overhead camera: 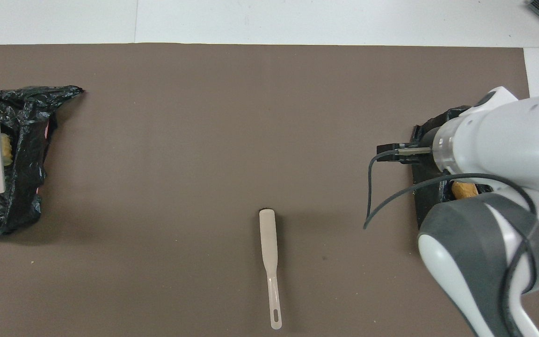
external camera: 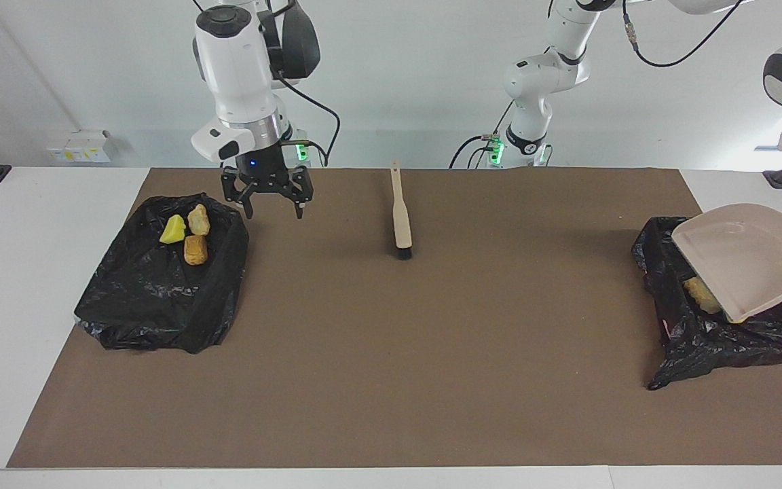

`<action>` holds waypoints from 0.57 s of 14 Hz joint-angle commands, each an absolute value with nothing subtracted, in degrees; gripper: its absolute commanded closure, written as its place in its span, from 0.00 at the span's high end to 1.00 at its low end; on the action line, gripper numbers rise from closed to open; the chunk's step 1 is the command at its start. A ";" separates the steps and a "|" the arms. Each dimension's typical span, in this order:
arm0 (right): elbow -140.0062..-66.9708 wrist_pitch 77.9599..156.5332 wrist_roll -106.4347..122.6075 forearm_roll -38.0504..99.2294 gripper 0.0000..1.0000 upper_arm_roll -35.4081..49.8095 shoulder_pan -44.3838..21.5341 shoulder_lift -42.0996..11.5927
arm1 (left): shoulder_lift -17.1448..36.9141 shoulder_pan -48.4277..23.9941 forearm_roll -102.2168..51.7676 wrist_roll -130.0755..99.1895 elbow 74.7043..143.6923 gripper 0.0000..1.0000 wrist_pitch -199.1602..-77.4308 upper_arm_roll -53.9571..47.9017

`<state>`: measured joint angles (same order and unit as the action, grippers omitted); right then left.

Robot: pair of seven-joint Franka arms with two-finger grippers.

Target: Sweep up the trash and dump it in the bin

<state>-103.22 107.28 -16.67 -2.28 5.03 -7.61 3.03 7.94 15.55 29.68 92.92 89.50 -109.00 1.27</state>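
Trash (external camera: 187, 238) sits in both bags; left tool, apparently clamping the tilted dustpan (external camera: 744, 261), hangs over one, right tool (external camera: 267, 202) open and empty. Brush (external camera: 402, 217) lies on table. Sweeping looks finished.

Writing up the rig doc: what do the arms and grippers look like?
Both arms are glossy white with rounded links, dark grey joint caps and bands, and loose black cables. Green lights glow at their bases. The right gripper is black, with splayed linkage fingers and a small blue light above it. The left gripper is out of frame.
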 commanded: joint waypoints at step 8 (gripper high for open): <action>-94.83 90.27 -10.82 -2.11 1.00 1.24 -1.14 5.10 | 2.81 3.97 14.07 53.74 102.47 0.00 -104.59 0.79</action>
<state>-95.22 91.41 -13.66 -2.43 2.27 -1.85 5.12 5.11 6.94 16.17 61.02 98.24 -104.05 -0.02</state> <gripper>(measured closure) 0.000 0.674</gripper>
